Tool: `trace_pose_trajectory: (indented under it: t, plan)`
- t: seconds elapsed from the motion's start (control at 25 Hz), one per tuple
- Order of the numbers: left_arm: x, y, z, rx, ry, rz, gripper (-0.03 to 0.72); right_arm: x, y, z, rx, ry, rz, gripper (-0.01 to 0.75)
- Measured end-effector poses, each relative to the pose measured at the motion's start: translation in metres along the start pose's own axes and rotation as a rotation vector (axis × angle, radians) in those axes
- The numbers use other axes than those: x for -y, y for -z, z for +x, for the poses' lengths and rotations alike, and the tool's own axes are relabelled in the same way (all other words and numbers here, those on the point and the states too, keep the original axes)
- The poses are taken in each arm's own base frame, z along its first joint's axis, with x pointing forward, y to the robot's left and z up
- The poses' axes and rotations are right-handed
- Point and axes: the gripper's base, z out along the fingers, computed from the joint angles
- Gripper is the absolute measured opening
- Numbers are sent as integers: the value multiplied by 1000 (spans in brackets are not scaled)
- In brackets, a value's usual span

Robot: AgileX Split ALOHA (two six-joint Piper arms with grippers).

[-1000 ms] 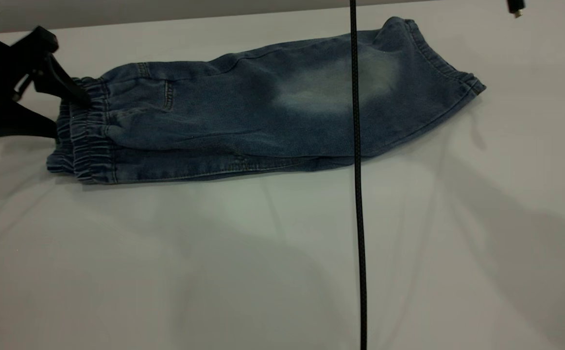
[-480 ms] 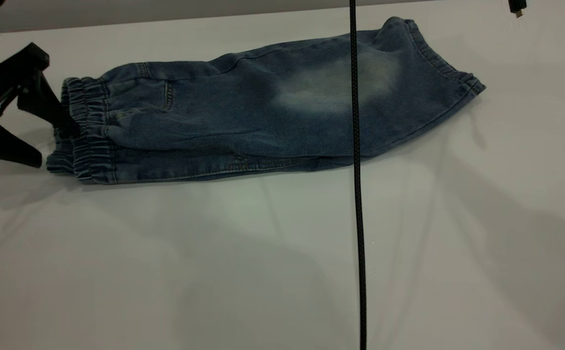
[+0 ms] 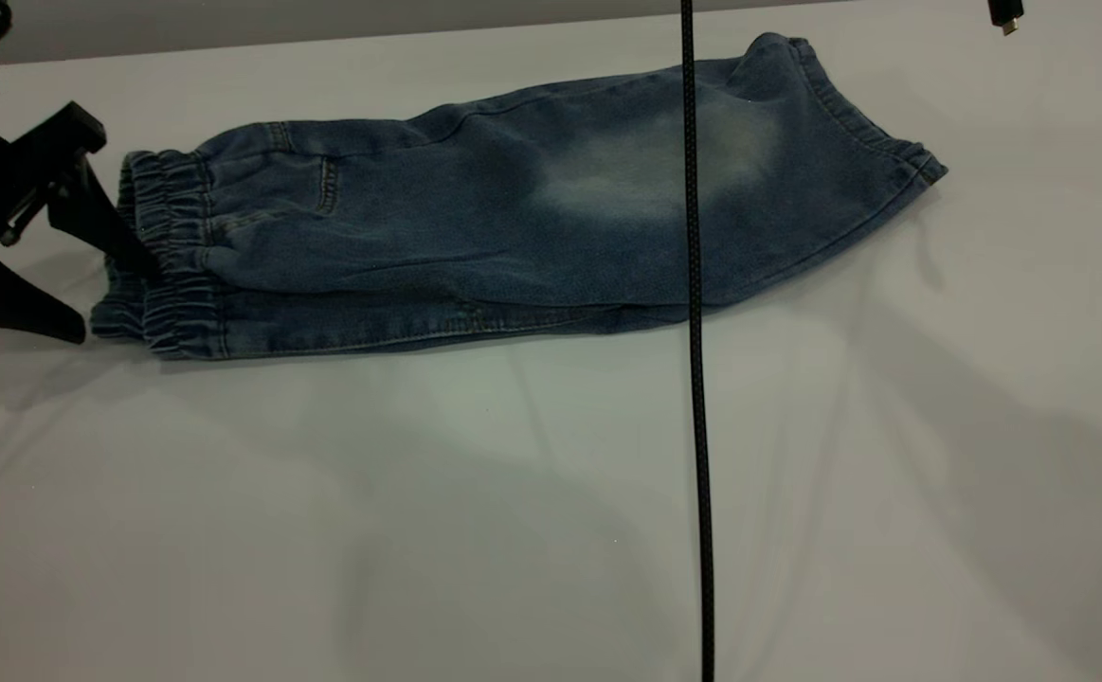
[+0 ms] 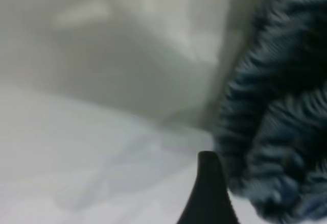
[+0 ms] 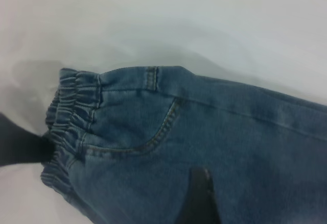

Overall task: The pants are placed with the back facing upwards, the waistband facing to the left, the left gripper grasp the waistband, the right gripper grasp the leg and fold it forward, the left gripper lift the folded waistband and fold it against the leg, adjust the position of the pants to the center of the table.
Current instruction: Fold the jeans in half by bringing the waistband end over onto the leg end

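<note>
Exterior: the pants [image 3: 513,218] lie already folded lengthwise on the table [image 3: 513,530], toward its far edge, the waistband [image 3: 167,256] at the view's left, the leg [image 3: 702,161] with the pale fade on top. Left gripper [image 3: 81,270] sits at the waistband edge, jaws spread, one finger [image 3: 100,223] touching the ruffles, nothing clamped. A black cable [image 3: 697,379] hangs across the view.

Left wrist: gathered waistband [image 4: 276,122] close up, one fingertip [image 4: 207,193] just beside it.

Right wrist: camera hovers above the pocket area [image 5: 163,127]; right gripper's empty, whether open or closed can't be told.

Handling: soft, limp denim, doubled layers. Best hold is likely the thick elastic band, taking all layers or the fold slips.
</note>
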Motion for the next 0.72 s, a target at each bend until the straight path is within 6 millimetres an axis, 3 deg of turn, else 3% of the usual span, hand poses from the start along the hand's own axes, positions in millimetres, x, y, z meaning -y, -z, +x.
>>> trace_pose_trajectory:
  t: [0.2,0.44,0.52,0.72]
  plan:
    - [-2,-13,1,-5,-10,-11,497,0,0,0,2,-1,0,495]
    - [15,-30,7,12,-28,7,477,0,0,0,3,-3,0,495]
    - [20,-36,10,10,-23,8,421,0,0,0,-4,-3,-2,495]
    - [25,-39,13,19,-45,-2,138,0,-1,2,-21,-2,-6,495]
